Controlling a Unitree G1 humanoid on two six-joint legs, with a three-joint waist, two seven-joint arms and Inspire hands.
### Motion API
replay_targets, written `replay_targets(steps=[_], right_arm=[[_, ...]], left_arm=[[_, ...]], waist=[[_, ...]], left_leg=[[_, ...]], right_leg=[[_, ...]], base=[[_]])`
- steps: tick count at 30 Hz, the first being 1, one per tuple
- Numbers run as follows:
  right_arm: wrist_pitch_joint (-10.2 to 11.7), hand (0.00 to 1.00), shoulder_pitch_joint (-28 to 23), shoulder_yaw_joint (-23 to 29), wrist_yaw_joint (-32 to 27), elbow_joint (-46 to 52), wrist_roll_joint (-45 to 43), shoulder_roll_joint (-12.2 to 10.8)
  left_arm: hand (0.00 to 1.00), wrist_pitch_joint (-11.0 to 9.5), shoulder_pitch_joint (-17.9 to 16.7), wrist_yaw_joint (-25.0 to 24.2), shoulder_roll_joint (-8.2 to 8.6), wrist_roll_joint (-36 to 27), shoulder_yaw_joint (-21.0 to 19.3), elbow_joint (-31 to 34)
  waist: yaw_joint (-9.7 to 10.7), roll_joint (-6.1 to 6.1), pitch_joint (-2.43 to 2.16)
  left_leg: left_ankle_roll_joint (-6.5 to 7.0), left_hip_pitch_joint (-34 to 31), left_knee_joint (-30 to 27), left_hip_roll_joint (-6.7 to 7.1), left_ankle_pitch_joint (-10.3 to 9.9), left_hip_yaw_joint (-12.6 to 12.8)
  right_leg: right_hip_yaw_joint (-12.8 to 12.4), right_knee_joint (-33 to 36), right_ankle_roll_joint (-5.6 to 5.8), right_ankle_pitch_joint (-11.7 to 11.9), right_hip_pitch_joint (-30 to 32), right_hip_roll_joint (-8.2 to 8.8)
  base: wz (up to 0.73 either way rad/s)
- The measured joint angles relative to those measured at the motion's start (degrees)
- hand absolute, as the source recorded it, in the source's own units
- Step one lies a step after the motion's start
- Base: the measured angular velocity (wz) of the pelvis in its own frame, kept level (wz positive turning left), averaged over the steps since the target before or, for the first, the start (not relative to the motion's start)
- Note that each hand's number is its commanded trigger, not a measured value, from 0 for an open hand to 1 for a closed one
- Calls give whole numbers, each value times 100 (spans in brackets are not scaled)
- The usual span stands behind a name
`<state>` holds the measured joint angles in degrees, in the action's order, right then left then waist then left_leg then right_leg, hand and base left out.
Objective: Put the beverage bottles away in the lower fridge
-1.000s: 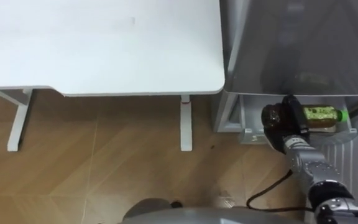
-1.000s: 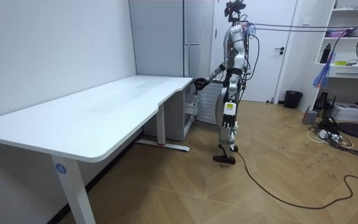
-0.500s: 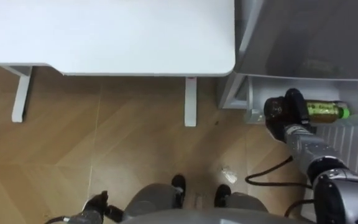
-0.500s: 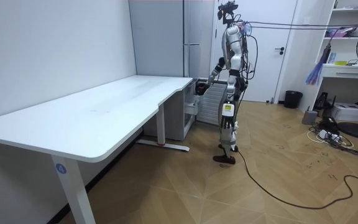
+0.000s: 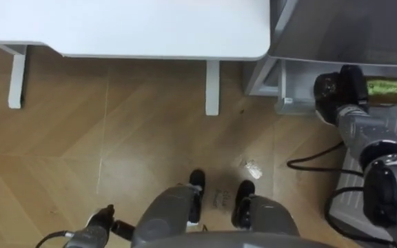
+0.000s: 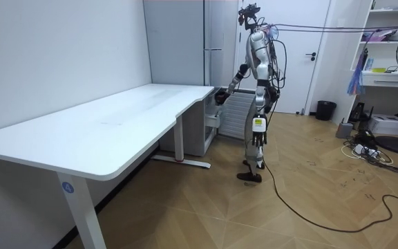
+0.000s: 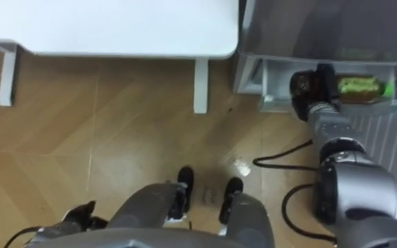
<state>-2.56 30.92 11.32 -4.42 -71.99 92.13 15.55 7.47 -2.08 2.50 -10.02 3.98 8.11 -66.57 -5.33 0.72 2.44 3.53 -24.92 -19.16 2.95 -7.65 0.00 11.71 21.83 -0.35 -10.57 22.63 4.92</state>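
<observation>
Since a second ago the robot has bent forward; it stands on the wooden herringbone floor (image 5: 116,138) in front of the tall grey fridge (image 5: 336,31). The right robot hand (image 5: 336,93), dark and bulky, stays wrapped around a clear plastic bottle (image 5: 384,88) with a yellow-green label and a green cap. The bottle lies on its side over the pale, pulled-out drawer (image 5: 286,102) at the foot of the fridge; I cannot tell whether it rests inside. The left robot hand (image 5: 102,222) hangs low by the robot's side, its pose unclear. The smooth white bench (image 5: 150,24) with rounded corners stands beside the fridge.
</observation>
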Motion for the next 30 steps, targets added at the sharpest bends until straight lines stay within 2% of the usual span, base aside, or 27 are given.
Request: replay_targets(steps=[4,7,11,13,17,18,19,20,30], right_arm=[[-2,100,114,-6,-50,2,-15,24],[-1,100,285,-15,-171,3,-39,66],[5,100,400,-129,-206,14,-32,199],[5,100,433,-133,-206,18,-46,274],[6,100,457,-132,-205,25,-44,286],[6,67,463,-132,-205,26,-42,286],[6,43,467,-132,-204,26,-43,286],[6,0,468,-132,-204,28,-43,294],[10,0,525,-140,-206,32,-77,335]], left_arm=[[0,-2,28,79,-23,3,89,10],[0,-4,38,76,-47,8,137,13],[0,-38,54,62,-198,1,401,17],[0,-38,62,44,-204,-4,423,9],[0,-36,65,22,-205,-6,551,3],[0,-36,67,22,-205,-6,573,3],[0,-36,68,19,-204,-6,596,5],[0,-36,68,19,-204,-6,624,5],[0,-35,75,-101,-199,-1,637,7]], waist=[[-14,-5,3],[-28,-5,3],[-111,2,3],[-149,18,14],[-151,41,26],[-151,43,26],[-148,47,27],[-147,51,26],[-185,65,21]], left_leg=[[3,-176,-64,9,6,15],[18,-293,-55,6,35,146],[19,-435,-57,11,60,204],[23,-465,-58,6,63,239],[23,-465,-54,3,63,266],[23,-465,-52,2,63,274],[23,-465,-49,1,63,284],[23,-465,-48,1,63,293],[23,-461,-46,51,64,387]], right_leg=[[-14,104,-5,-11,196,21],[-65,203,-9,-13,393,53],[-80,303,-23,-28,601,107],[-81,316,-23,-28,648,121],[-68,316,-27,-44,650,137],[-66,317,-28,-48,650,139],[-66,321,-29,-57,650,143],[-66,329,-32,-66,651,148],[-71,618,-40,-194,790,265]], base=[[-1],[-11],[-5],[-4],[0],[0],[3],[5],[0]])
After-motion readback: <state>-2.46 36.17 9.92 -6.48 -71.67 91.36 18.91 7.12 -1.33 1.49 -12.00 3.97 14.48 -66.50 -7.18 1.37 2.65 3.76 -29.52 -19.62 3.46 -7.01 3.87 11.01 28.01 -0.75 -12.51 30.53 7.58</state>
